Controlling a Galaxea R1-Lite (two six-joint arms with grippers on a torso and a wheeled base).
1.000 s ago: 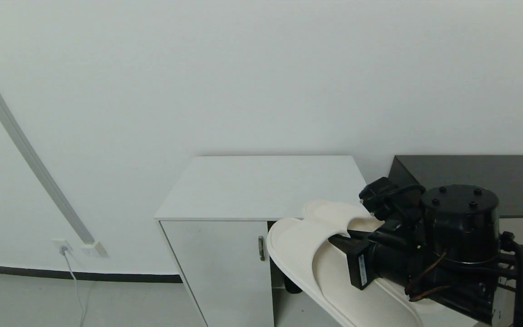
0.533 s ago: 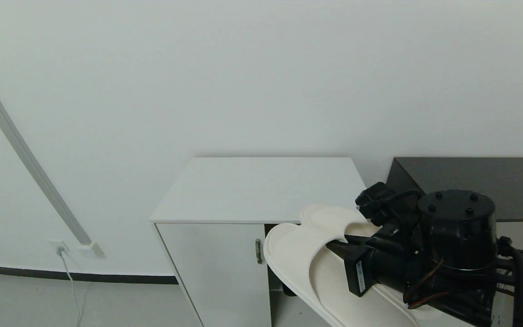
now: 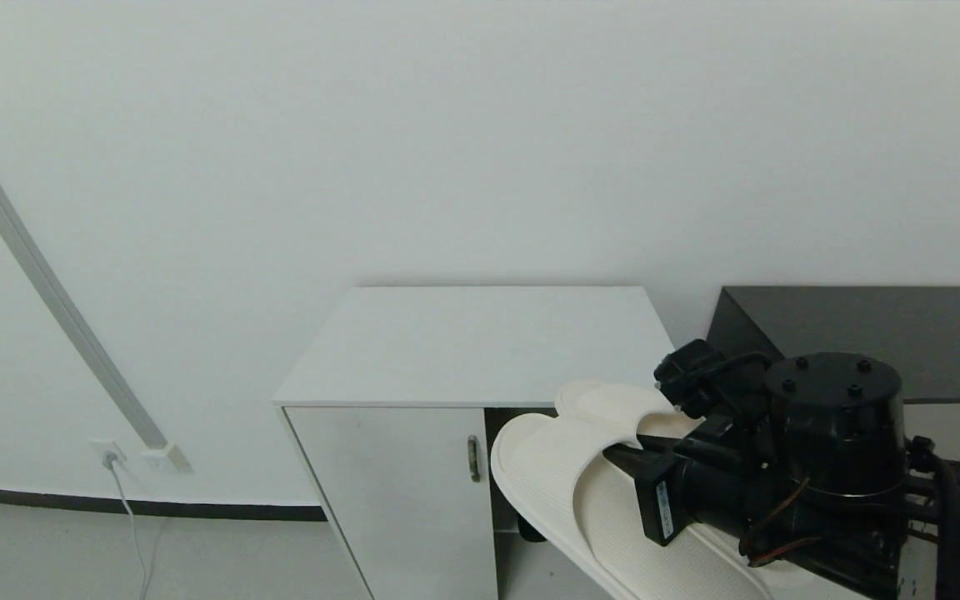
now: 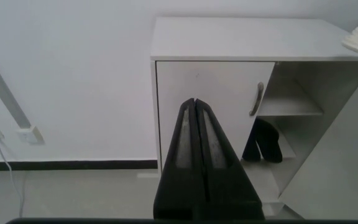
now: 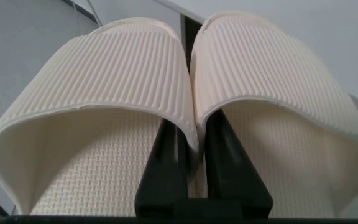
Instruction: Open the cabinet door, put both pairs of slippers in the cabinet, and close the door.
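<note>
Right gripper (image 5: 196, 155) clamped on cream slipper pair (image 3: 555, 467); recommend level entry into cabinet (image 3: 480, 342) open right bay, clearing closed left door (image 3: 397, 492) edge.

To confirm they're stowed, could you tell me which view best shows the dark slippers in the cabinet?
The left wrist view: the dark slippers stand under the cabinet shelf. The head view catches a dark tip behind the white slippers; the right wrist view faces those.
</note>
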